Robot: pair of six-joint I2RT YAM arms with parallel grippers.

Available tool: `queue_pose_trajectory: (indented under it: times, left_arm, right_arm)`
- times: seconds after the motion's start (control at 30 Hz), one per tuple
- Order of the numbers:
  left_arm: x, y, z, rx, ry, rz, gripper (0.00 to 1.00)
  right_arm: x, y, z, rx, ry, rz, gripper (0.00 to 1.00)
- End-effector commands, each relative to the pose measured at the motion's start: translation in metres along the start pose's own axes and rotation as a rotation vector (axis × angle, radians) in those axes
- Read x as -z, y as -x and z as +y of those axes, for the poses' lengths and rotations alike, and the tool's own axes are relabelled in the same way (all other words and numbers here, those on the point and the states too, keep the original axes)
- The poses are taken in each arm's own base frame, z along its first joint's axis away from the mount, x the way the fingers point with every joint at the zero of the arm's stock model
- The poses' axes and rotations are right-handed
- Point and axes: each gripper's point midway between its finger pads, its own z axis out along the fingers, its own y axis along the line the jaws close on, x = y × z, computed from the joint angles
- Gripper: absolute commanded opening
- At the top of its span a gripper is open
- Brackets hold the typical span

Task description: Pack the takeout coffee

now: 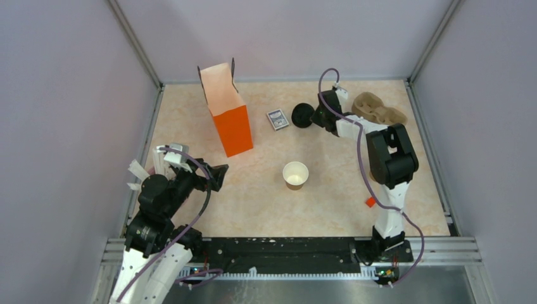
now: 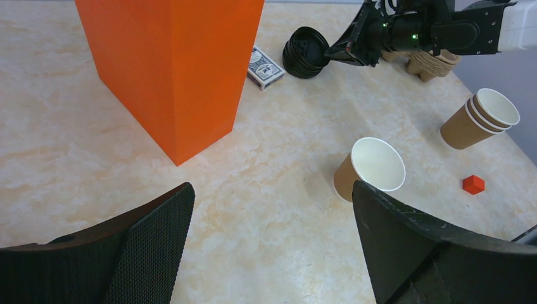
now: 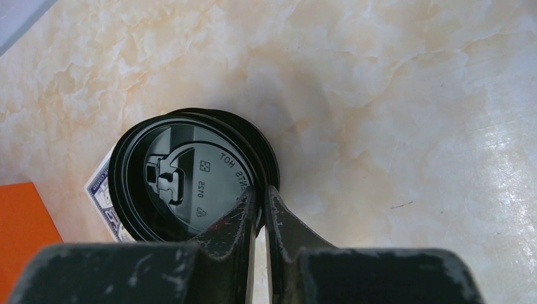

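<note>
Right tool (image 3: 259, 209) pinches the near rim of the top black lid (image 3: 183, 183), its jaws almost together on that thin edge. The left tool (image 2: 272, 250) hangs on the near side of the orange bag (image 1: 229, 114), jaws wide apart and gripping nothing. The paper cup (image 1: 296, 175) stands upright and uncovered on the bench (image 1: 342, 209), right of the bag and nearer the arms. The pile of lids (image 1: 303, 116) lies right of the bag, farther back than the cup.

To do this step well, I judge, lift slowly and straight so one lid peels off the pile, then carry it level over the cup and press it down square.

How many lids are nested is hard to tell, as is whether the grip caught one rim or two. The bag's inside is only partly visible. In the top view the right arm (image 1: 389, 158) hides the nested cups (image 2: 481, 117).
</note>
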Motion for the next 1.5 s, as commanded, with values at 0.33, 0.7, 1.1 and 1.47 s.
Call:
queue_pose_trajectory:
  times: [0.33,0.7,1.1,1.47]
  left_arm:
    - [-0.001,0.011,-0.001,-0.012,-0.002,-0.046,0.99]
    - [0.001,0.012,0.000,-0.012,0.003,-0.054,0.99]
    - [-0.002,0.009,0.001,-0.010,0.006,-0.039,0.99]
    - [-0.003,0.009,0.003,-0.010,0.017,-0.037,0.99]
  right_arm:
    - [0.013,0.036,0.021,0.019,0.040,-0.065,0.13]
    - [0.009,0.033,0.017,0.063,0.030,-0.054,0.00]
    - [0.029,0.057,0.032,0.086,0.068,-0.107,0.00]
    - [0.047,0.065,0.033,0.100,0.091,-0.138,0.00]
